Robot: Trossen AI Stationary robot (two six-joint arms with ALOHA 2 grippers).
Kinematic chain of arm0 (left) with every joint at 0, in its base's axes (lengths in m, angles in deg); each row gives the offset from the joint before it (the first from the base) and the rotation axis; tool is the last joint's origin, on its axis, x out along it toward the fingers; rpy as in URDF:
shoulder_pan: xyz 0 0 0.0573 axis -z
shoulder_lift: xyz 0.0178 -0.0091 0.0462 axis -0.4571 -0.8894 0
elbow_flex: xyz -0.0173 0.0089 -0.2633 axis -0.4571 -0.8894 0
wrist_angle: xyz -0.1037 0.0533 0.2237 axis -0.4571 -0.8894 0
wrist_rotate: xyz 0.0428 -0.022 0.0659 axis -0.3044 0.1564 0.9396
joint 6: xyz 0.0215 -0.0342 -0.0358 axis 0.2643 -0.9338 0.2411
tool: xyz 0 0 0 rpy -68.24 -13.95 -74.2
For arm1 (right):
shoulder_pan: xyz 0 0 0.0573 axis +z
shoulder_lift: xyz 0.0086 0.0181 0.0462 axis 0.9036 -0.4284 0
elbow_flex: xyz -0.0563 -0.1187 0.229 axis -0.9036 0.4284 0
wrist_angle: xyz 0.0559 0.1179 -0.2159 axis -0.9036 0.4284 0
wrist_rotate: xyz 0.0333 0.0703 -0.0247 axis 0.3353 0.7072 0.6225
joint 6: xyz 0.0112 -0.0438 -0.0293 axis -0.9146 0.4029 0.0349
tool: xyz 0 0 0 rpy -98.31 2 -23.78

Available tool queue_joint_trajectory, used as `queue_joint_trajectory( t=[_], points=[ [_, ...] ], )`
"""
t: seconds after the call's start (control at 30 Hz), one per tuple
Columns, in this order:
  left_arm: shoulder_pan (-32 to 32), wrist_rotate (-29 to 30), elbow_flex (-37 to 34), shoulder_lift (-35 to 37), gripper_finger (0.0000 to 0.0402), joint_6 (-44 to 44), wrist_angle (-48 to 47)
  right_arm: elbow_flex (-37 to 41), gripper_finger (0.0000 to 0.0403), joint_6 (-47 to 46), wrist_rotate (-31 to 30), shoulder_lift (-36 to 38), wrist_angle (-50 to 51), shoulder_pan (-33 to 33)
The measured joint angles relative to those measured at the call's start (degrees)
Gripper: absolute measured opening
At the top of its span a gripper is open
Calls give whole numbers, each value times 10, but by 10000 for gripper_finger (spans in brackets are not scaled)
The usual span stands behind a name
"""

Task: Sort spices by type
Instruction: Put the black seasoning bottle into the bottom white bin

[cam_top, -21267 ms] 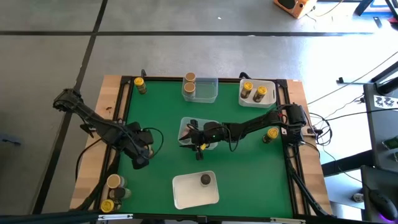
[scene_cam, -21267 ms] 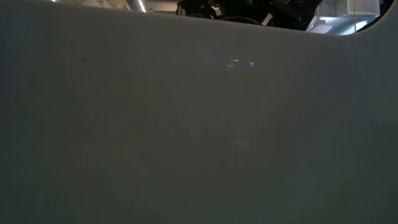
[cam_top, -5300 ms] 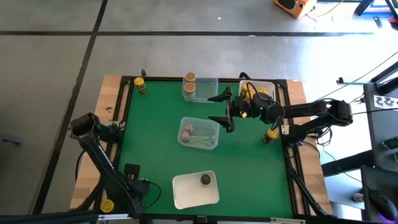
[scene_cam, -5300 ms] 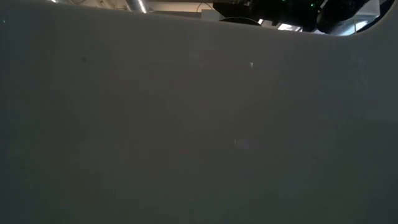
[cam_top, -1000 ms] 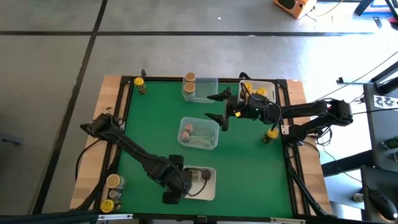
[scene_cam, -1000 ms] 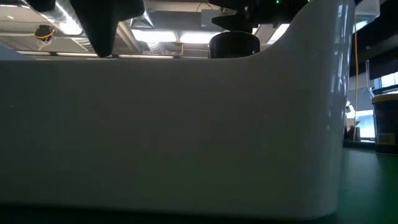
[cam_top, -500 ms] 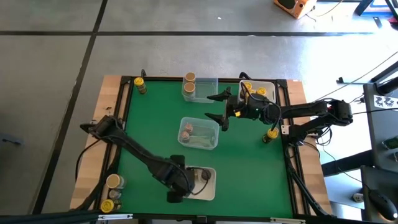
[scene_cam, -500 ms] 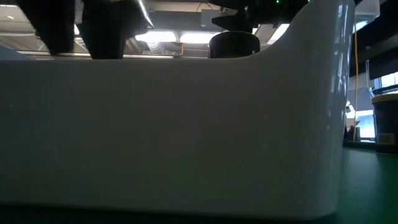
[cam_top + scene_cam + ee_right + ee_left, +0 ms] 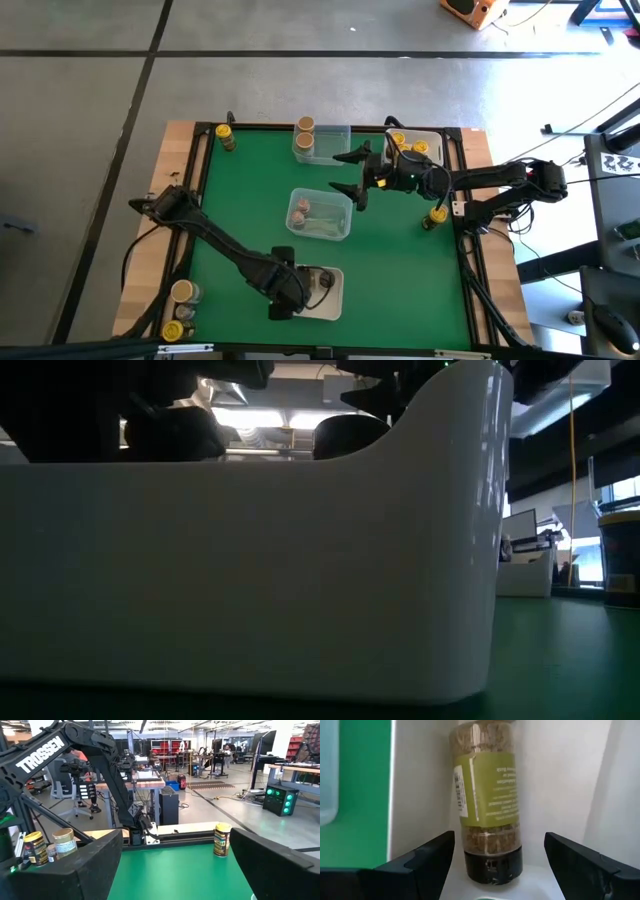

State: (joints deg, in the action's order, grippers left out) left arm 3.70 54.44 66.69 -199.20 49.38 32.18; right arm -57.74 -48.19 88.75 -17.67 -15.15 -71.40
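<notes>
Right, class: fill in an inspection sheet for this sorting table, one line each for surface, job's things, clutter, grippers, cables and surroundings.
Surface: green mat on a wooden table.
Job's things: dark-capped jar in the near white tray; tan jars in the far clear tray; yellow jars in the far right tray; loose jars at the table corners.
Clutter: nothing seen.
Grippers: left gripper open at the near tray, fingers either side of the jar, not touching; right gripper open above the mat near the middle tray.
Cables: black leads right of the table.
Surroundings: grey floor; workshop with desks beyond.
</notes>
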Motion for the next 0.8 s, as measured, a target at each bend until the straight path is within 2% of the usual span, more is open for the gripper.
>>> queue_joint_trajectory(
  t=[0.23,0.63,0.7,0.8],
  points=[
    [-9,8,-1,0,305,7,0,0,364,1,-12,0,0,0],
    [-10,-23,-49,-16,305,-5,36,0,364,2,-13,0,-1,0],
    [-9,-23,-48,-15,300,1,40,0,364,2,-13,0,-1,0],
    [-10,-23,-48,-15,271,5,37,0,364,2,-15,0,0,0]
  ],
)
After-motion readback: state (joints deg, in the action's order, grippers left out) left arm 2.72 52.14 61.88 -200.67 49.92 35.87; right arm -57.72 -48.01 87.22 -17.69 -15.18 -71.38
